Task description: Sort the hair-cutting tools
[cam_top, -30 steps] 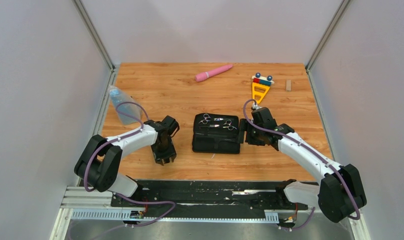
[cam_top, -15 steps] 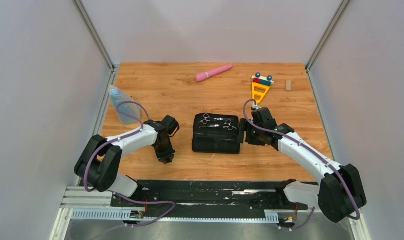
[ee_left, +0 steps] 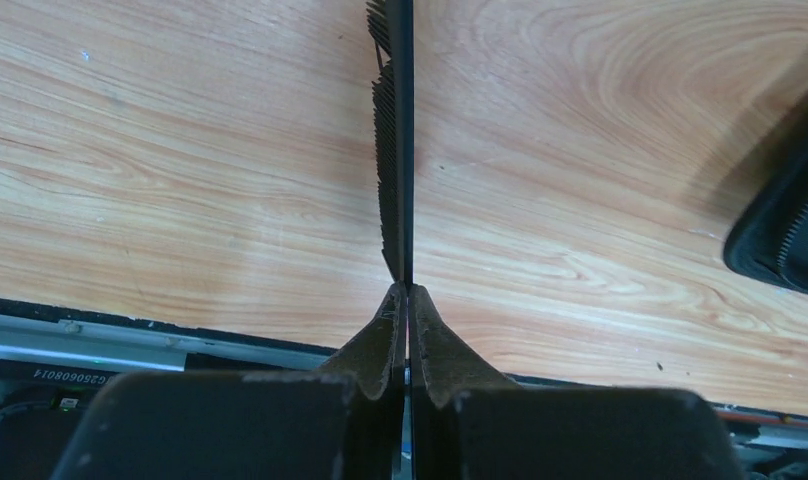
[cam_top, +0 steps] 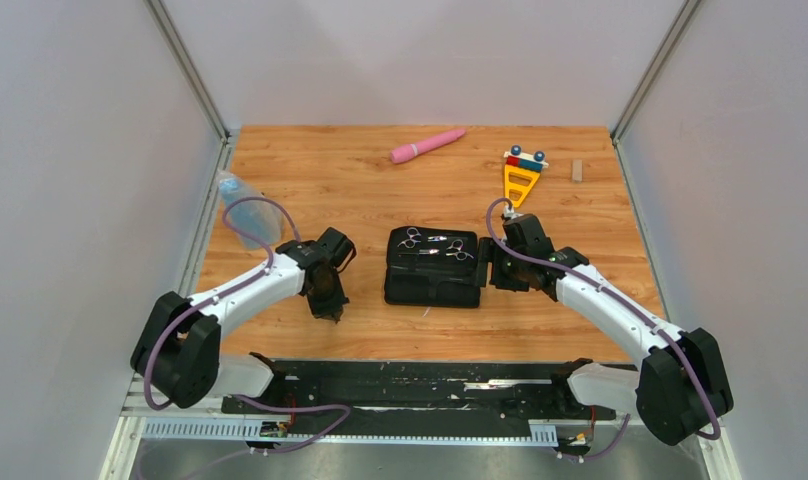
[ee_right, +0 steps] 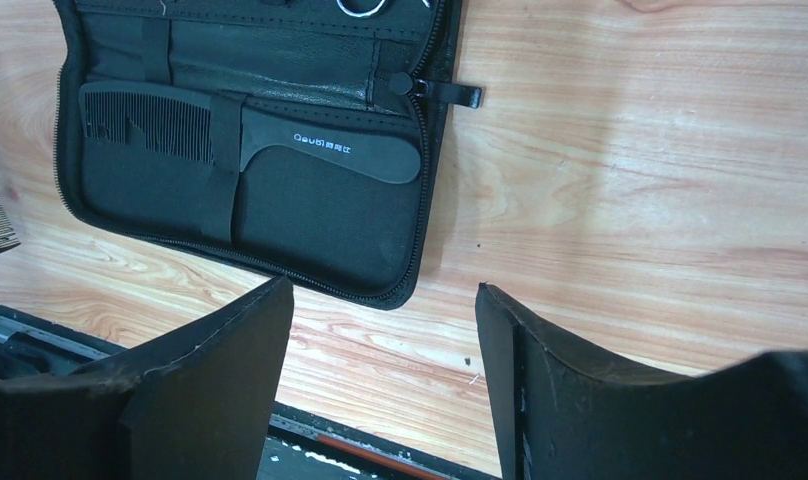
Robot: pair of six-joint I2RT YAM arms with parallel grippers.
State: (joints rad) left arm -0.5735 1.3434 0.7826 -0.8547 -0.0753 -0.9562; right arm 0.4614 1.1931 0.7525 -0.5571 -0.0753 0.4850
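My left gripper (ee_left: 407, 290) is shut on one end of a slim black comb (ee_left: 398, 150), which sticks out ahead of the fingertips edge-on over the wood. In the top view that gripper (cam_top: 329, 305) points down, left of the open black case (cam_top: 432, 285). Two silver scissors (cam_top: 410, 238) (cam_top: 458, 248) lie in the case's far half. A black comb with a handle (ee_right: 280, 145) is tucked under a strap in the near half of the case (ee_right: 310, 220). My right gripper (ee_right: 385, 300) stands open beside the case's right edge, holding nothing.
A pink wand (cam_top: 427, 145) lies at the back of the table. A yellow triangular toy (cam_top: 521, 175) and a small wooden block (cam_top: 577, 170) sit at the back right. A clear plastic item (cam_top: 242, 205) lies at the left edge.
My left gripper has closed from open onto the comb. Its elbow has swung lower and to the left. The right arm has not moved.
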